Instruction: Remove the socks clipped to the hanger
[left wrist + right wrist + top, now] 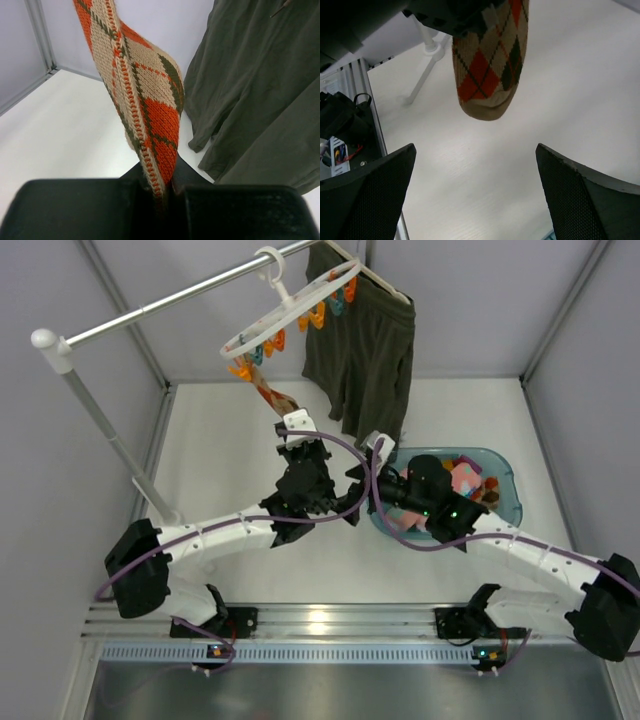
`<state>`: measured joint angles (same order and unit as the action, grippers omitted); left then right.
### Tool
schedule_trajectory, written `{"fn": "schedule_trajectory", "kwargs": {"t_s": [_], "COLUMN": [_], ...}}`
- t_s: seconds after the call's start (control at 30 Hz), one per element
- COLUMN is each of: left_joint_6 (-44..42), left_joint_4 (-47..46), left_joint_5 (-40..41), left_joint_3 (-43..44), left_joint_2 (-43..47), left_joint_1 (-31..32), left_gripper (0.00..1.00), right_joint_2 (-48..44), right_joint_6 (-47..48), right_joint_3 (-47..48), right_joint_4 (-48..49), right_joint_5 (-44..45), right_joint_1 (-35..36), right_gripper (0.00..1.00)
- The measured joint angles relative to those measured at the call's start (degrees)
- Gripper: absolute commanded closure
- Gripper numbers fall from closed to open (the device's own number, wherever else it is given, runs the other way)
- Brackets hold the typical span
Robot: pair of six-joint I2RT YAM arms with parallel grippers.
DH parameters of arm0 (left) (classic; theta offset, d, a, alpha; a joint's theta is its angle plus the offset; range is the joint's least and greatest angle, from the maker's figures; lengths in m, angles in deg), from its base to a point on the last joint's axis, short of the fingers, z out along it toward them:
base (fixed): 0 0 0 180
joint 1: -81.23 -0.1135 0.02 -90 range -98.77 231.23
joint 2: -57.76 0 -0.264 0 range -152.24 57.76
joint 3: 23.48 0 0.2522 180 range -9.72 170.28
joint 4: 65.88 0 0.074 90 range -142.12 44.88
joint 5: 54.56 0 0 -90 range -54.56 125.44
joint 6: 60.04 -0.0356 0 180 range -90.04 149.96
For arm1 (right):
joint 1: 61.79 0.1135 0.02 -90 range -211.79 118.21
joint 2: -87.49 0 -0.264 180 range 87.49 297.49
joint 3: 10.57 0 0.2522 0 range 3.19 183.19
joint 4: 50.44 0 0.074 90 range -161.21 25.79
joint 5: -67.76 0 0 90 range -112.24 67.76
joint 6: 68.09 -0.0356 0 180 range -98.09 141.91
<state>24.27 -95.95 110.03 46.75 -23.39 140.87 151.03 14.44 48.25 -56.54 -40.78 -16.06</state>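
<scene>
The white table (pixel 230 460) carried a teal basin (pixel 507 502) at right holding loose socks (pixel 465 478). Olive shorts (pixel 365 350) hung from the rail (pixel 180 302), beside the white ring hanger (pixel 285 300). One diamond-pattern sock (pixel 150 100) ran down from the orange pegs (pixel 243 368) at the ring's left edge. The left gripper (pixel 162 187) was clamped on its lower part. The right gripper (pixel 475 185) was held above the table near the sock's toe, jaws wide apart and holding nothing.
</scene>
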Motion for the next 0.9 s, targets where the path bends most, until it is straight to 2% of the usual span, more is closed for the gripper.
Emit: {"fn": "schedule_trajectory", "kwargs": {"t_s": [0.27, 0.4, 0.5, 0.57, 0.6, 0.63, 0.67, 0.73, 0.77, 0.83, 0.87, 0.9], "left_joint_6": [0.7, 1.0, 1.1, 1.1, 1.1, 1.2, 1.2, 1.2, 1.0, 0.8, 0.9, 1.2], "left_joint_4": [-0.2, -0.9, -0.8, -0.9, -0.9, -0.8, -0.8, -0.8, -0.7, -0.6, -0.4, 0.0], "left_joint_5": [1.2, 1.9, 1.9, 1.9, 2.0, 2.0, 2.0, 1.8, 1.7, 1.0, 0.7, 0.2], "left_joint_3": [0.5, 1.9, 2.1, 2.1, 2.1, 2.1, 1.9, 1.8, 1.5, 0.7, 0.0, -0.9], "left_joint_2": [0.7, 1.4, 1.4, 1.4, 1.4, 1.4, 1.4, 1.4, 1.5, 1.9, 2.3, 3.0], "left_joint_1": [0.5, 0.8, 1.5, 1.6, 1.6, 1.8, 1.9, 2.1, 2.1, 2.2, 2.3, 2.3], "left_gripper": [1.0, 1.0, 1.0, 1.0, 1.0, 1.0, 0.93, 0.75, 0.42, 0.13, 0.02, 0.02], "right_joint_2": [7.2, 12.5, 16.1, 17.4, 18.1, 18.5, 18.9, 19.2, 19.2, 19.1, 19.0, 18.9], "right_joint_6": [2.5, 4.6, 6.1, 6.9, 7.3, 7.7, 7.6, 7.5, 7.6, 7.9, 8.1, 8.3], "right_joint_3": [-1.3, -0.7, -0.8, -0.9, -0.9, -0.9, -0.9, -1.3, -1.6, -2.1, -2.3, -2.3], "right_joint_4": [19.1, 26.7, 32.9, 36.1, 38.2, 39.9, 41.5, 43.7, 44.4, 45.2, 45.2, 45.1], "right_joint_5": [8.2, 14.5, 18.0, 19.2, 19.8, 20.4, 20.9, 21.5, 21.8, 22.5, 22.9, 23.3], "right_joint_1": [6.0, 7.8, 10.1, 10.8, 10.8, 10.8, 10.8, 10.8, 10.8, 10.8, 10.9, 10.9], "right_gripper": [0.03, 0.15, 0.28, 0.56, 0.83, 0.93, 1.0, 1.0, 1.0, 1.0, 1.0, 1.0]}}
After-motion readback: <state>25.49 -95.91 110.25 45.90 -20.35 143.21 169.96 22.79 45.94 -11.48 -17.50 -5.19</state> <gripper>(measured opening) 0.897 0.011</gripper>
